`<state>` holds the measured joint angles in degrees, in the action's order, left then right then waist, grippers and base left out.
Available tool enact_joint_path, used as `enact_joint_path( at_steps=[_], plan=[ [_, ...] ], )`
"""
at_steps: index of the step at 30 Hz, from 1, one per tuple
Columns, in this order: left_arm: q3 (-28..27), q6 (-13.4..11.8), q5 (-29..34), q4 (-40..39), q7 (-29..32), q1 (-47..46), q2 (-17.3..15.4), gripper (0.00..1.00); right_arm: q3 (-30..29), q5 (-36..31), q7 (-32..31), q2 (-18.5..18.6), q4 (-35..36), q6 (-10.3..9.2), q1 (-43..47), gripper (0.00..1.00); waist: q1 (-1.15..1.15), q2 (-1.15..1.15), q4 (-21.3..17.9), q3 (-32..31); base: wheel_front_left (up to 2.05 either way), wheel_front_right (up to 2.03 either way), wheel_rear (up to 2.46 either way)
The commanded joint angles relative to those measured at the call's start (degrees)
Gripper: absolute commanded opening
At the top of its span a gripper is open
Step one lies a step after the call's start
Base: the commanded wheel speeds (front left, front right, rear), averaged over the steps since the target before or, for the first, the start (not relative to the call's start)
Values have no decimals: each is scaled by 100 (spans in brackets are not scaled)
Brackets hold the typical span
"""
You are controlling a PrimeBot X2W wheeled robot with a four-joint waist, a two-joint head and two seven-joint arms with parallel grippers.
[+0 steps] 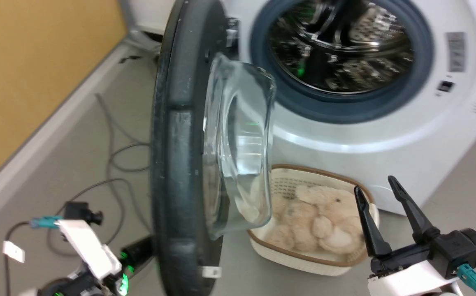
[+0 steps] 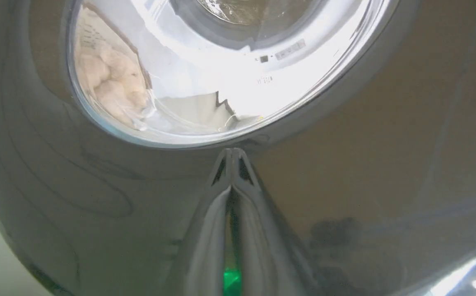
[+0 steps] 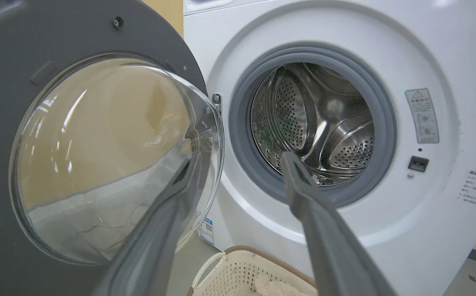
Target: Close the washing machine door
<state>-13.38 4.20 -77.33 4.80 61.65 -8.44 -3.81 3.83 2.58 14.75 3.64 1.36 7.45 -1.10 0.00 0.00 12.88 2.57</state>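
Washing machine door (image 1: 180,164) is standing open, edge-on, rim running 12–6, at 9 o'clock of the washing machine (image 1: 386,135). L end effector (image 2: 231,154), fingers together, is touching its outer face, so nearer arm. R end effector (image 1: 374,184), fingers apart, is hanging at 4 o'clock.

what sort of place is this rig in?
Probably a laundry corner in a lab: white front-loading washing machine, its round black-framed glass door open, a white woven basket holding a beige plush toy, loose grey cables on the floor.
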Motion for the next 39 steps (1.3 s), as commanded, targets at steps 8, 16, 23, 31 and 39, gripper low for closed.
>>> enact_joint_path(
  at_steps=[8,16,23,31,39],
  plan=[
    [1243,43,-634,-340,-764,510,90,0,-10,-9,25,-14,54,3,-16,100,0,0,-1161,279,0,0,0],
    [2164,17,-980,-245,-2123,171,92,0,-9,30,25,-43,97,3,-95,100,0,0,-2206,610,0,0,0],
    [2536,21,-1363,201,-3579,-534,92,0,34,149,25,-70,90,3,-166,100,0,0,-3019,837,0,0,0],
    [2671,-9,-1600,1102,-5034,-1809,92,0,154,352,25,-75,46,3,-224,100,0,0,-3652,976,0,0,0],
    [2824,181,-1771,2030,-5812,-2625,93,0,151,413,25,-76,73,3,-226,100,0,0,-3768,931,0,0,0]
  ],
)
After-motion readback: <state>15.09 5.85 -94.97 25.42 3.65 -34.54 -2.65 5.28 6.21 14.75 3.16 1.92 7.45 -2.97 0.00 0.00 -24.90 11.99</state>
